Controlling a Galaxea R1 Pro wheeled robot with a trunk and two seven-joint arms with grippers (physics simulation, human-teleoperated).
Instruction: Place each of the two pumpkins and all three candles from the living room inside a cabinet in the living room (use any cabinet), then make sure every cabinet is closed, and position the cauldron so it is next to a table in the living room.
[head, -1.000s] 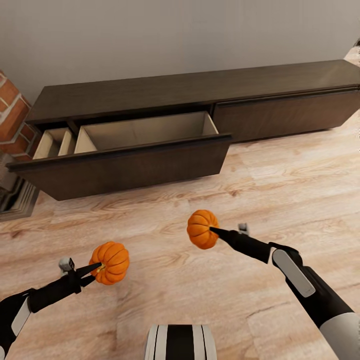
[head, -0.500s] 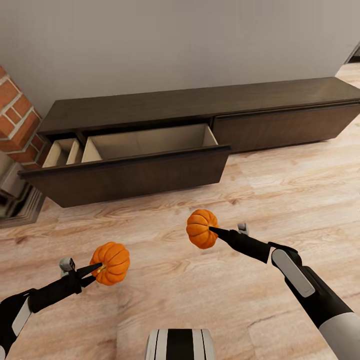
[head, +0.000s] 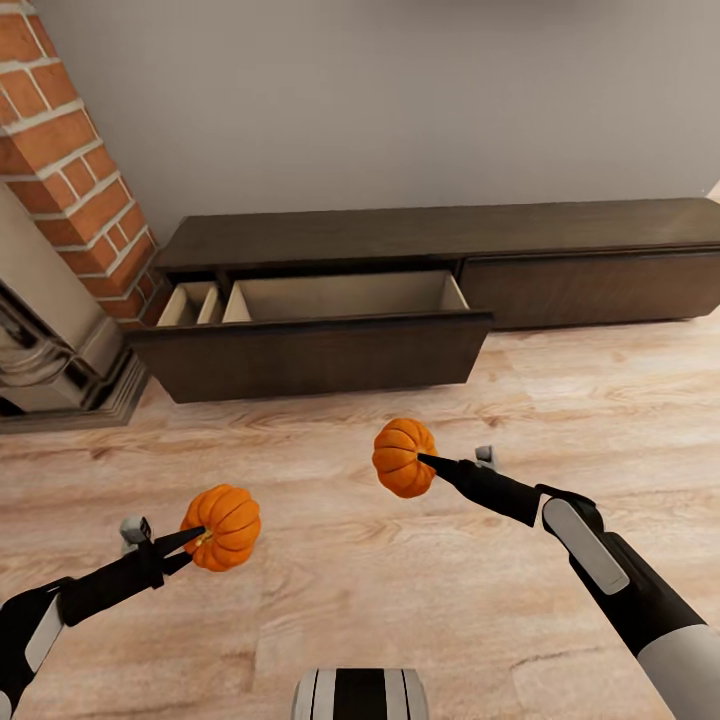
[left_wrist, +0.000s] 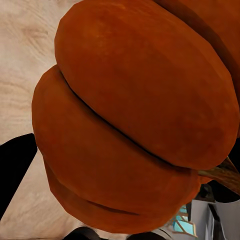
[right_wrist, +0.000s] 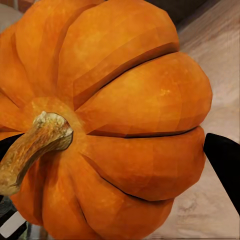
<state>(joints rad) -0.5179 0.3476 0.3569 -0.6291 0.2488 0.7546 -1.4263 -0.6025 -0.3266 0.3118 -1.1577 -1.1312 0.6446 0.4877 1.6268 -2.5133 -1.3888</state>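
Pumpkins were carried clear of the wooden floor (head: 420, 620), one in each pincer, in front of the cabinet (head: 440, 232) standing against the wall beside a brick column (head: 75, 170). We saw its left drawer (head: 310, 350) pulled out, the pale compartments holding nothing that we could make out; its right front (head: 590, 285) sat flush. Our left gripper (head: 197, 535) clamped the left pumpkin (head: 222, 526); our right gripper (head: 425, 460) clamped the right pumpkin (head: 403, 457). Unlike the head view, the right wrist view revealed that pumpkin's curved tan stem (right_wrist: 32, 147), and the left wrist view showed smooth lobes (left_wrist: 135, 115) with one dark fingertip (left_wrist: 14, 167) alongside.
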